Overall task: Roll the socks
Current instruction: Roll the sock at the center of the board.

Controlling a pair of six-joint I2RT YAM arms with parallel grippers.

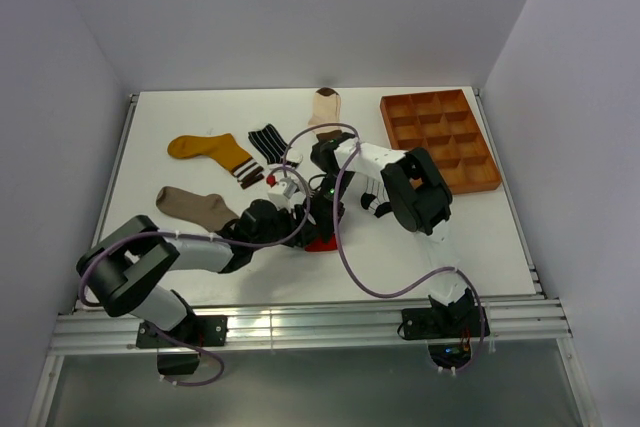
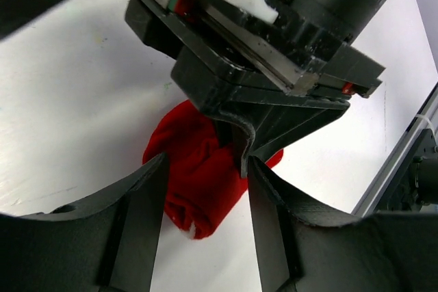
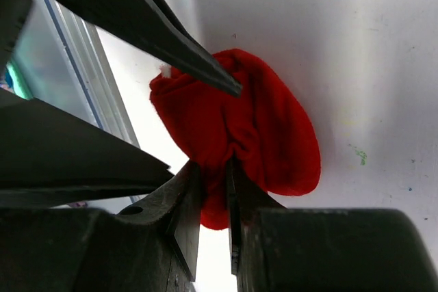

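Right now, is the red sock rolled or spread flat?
Rolled: the red sock is a compact bundle with a coiled end showing, and the right tool pinches one of its folds.

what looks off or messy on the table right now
Nothing is spilled or broken. The one untidy thing is the red sock: it is a lumpy, uneven bundle rather than a neat roll. The right fingers pinch one fold of it, and the left fingers stand open on either side.
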